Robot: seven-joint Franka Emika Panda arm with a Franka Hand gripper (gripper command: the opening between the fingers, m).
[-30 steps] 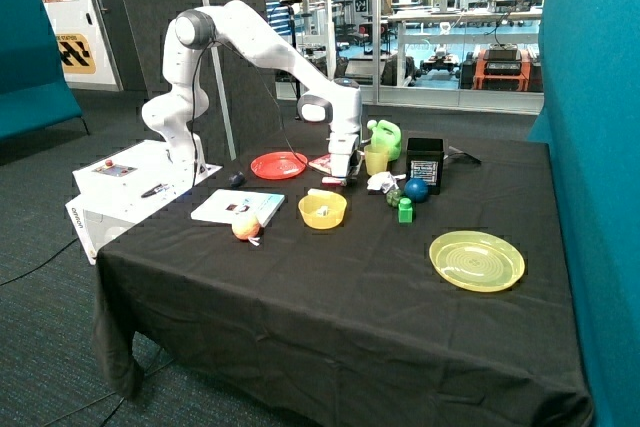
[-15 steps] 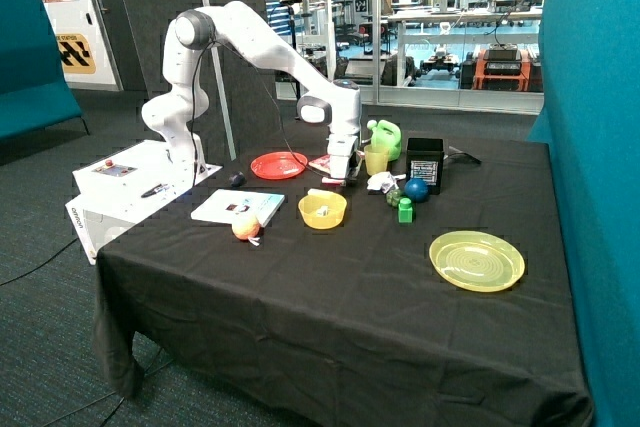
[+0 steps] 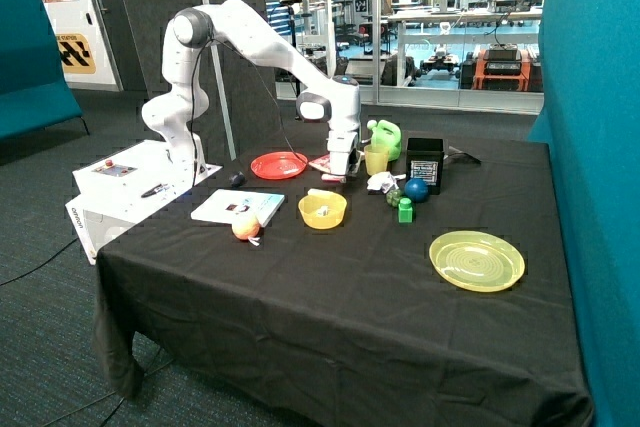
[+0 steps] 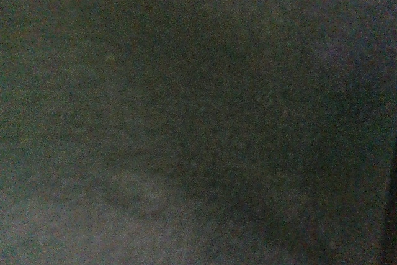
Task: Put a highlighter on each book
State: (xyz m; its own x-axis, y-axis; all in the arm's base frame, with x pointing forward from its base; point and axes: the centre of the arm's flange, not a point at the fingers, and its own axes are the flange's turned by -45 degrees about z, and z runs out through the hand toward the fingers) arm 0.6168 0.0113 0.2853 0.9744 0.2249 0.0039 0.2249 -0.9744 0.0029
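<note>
Lying flat near the table's edge closest to the robot base, the larger book (image 3: 238, 207) shows a white cover with a teal edge and a small dark picture; nothing that reads as a marker rests on it. A round orange-and-yellow thing (image 3: 246, 228) sits just beside its near corner, and a small black lump (image 3: 236, 180) lies behind it. Next comes the red plate (image 3: 279, 164), then the yellow bowl (image 3: 322, 210) with a pale, stubby piece (image 3: 321, 193) at its far rim that may be a highlighter, though this cannot be told for certain. Behind the bowl, the smaller pink-red book (image 3: 324, 163) lies partly hidden by the arm. The gripper (image 3: 337, 178) hangs low over this book's near edge, with something pink and white at its tip; whether the hand is open or closed on it cannot be told. The wrist view shows only a dark blur. Further along stand a yellow cup (image 3: 376, 159), green jug (image 3: 386, 137), black box (image 3: 424, 164), blue ball (image 3: 416, 189), green block (image 3: 405, 210) and yellow plate (image 3: 477, 260).
</note>
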